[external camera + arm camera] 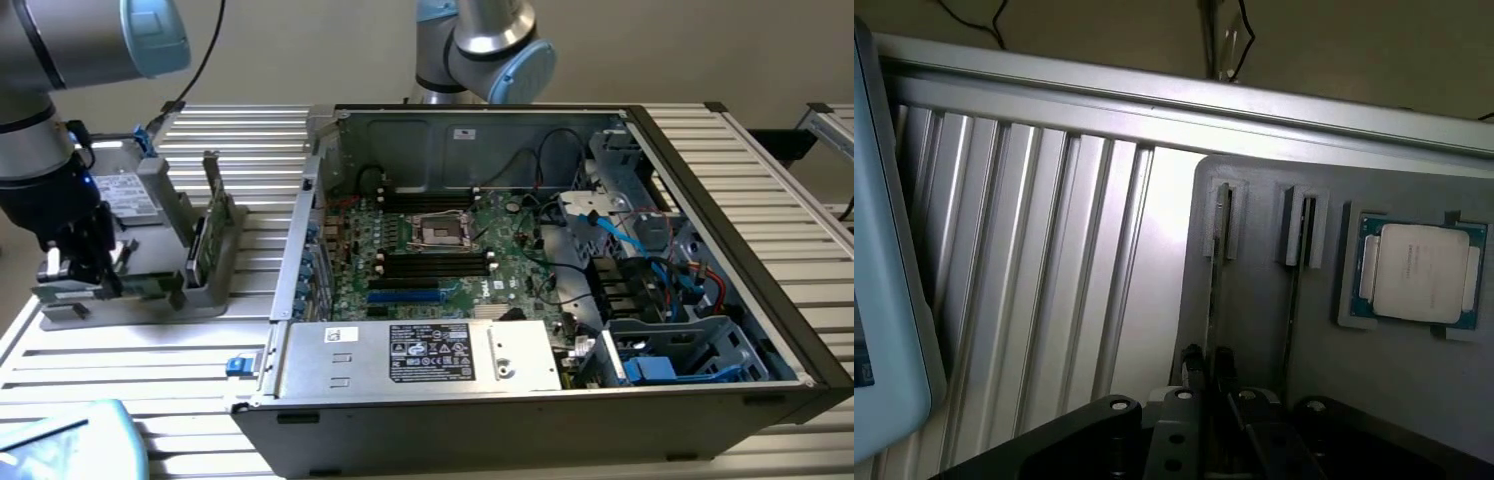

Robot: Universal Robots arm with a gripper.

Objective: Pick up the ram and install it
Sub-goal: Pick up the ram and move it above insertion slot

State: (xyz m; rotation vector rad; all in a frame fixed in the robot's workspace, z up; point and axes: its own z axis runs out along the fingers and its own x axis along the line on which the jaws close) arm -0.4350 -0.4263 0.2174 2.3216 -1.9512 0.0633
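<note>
The ram [1213, 290] is held in your claw just above its slot in the grey holder [1254, 330] on the ribbed metal table [1034, 280], at the exterior view's left, well apart from the open computer case [707, 200]. You can see its thin edge running along the slot to a raised end post. A second stick [1295, 300] stands in the neighbouring slot, just beside it. On that stick's other side, a square silver processor [1419, 270] lies flat in its own recess of the same holder. Your claw [1209, 365] is low over the holder with its two dark fingertips [1194, 358] drawn in narrow, one on each side of the ram. They look clenched on its upper edge, and the ram has been lifted out of its slot. A rounded light-blue object [884, 300] sits on the table near the holder. In the exterior view another green board [200, 245] stands upright in a holder between your claw and the case. Inside the case the motherboard [521, 250] lies flat, with black memory slots [427, 262] near its middle and a silver power supply [414, 352] along the near wall. A second robot arm [487, 45] stands behind the case.
</note>
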